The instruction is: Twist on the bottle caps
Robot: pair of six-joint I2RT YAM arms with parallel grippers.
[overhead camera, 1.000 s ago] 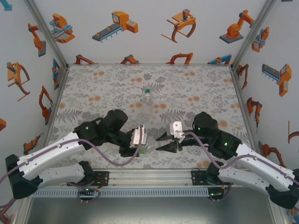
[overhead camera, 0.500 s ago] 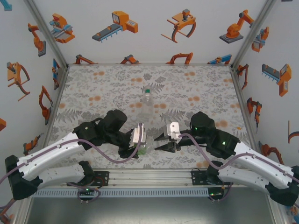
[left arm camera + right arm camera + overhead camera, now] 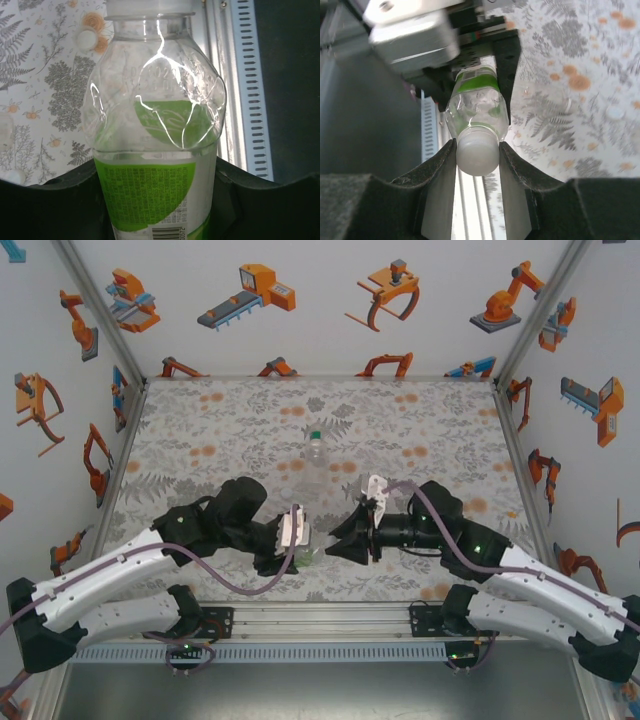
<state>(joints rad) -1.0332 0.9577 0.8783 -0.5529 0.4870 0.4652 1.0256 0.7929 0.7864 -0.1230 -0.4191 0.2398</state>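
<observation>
Bottle cap [image 3: 477,156], white and round, sits on the neck of a clear bottle with a green label [image 3: 476,102]. The right gripper [image 3: 477,150] is clamped on this cap, one dark finger [image 3: 439,187] pressed against each side of it. The left gripper [image 3: 300,556] is closed tight around the bottle's labelled body, and the neck points across at the right gripper. The right wrist view shows the left gripper's black fingers on either side of the green label, just behind the clear, dimpled shoulder of the bottle. The two grippers meet close to the near edge of the tabletop [image 3: 200,430], about halfway along it, and the bottle is held between them above the leaf-patterned surface.

A second clear bottle [image 3: 315,465] lies on its side near the middle of the tabletop, well apart from both grippers, with a green cap [image 3: 315,436] on. A loose white cap [image 3: 86,37] lies flat on the tabletop, farther from the near edge than the held bottle and not touching anything.
</observation>
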